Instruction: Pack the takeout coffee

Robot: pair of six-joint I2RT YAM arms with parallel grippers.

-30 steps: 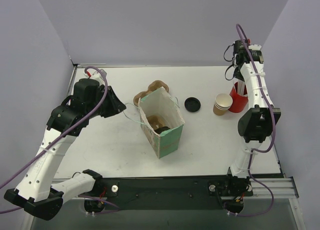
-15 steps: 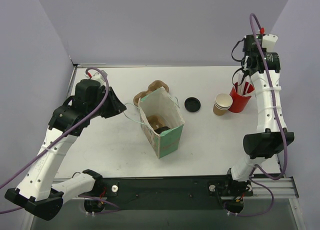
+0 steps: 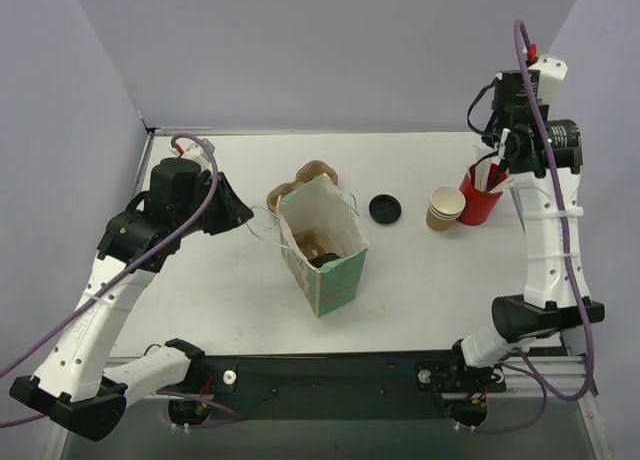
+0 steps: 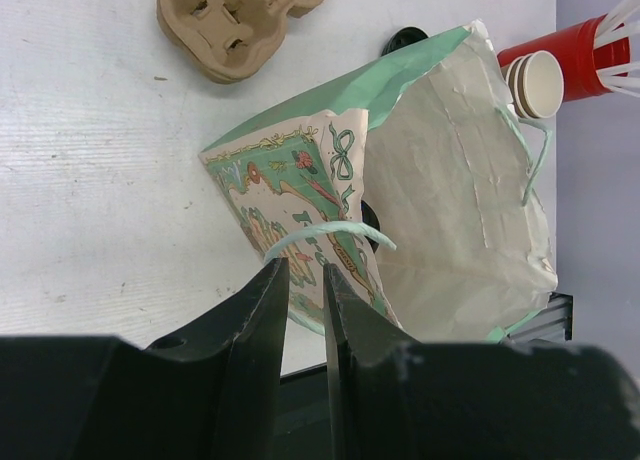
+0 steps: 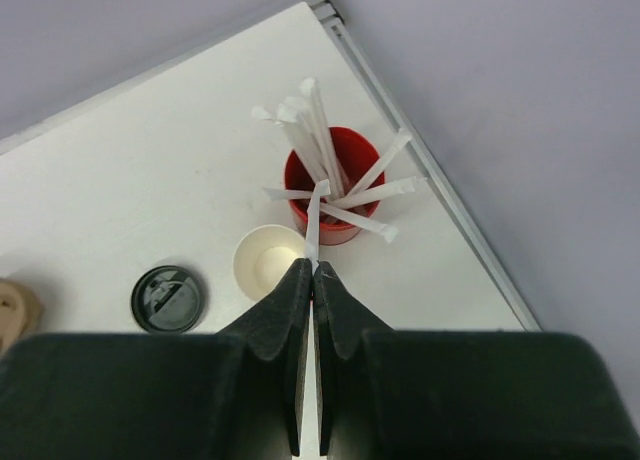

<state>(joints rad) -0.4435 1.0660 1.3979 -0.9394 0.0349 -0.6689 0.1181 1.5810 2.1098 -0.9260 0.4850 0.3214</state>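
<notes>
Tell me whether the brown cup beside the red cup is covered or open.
Open: the brown cup shows its pale inside; the black lid lies apart on the table.

Pulp carrier (image 3: 316, 170) partly hidden behind bag (image 3: 335, 280), bag's contents indistinct

White arms (image 3: 545, 230) — black joints (image 3: 150, 228), purple cables (image 3: 60, 332)

Robot lab: walled white table (image 3: 230, 280), bolted arms (image 3: 100, 300)
</notes>
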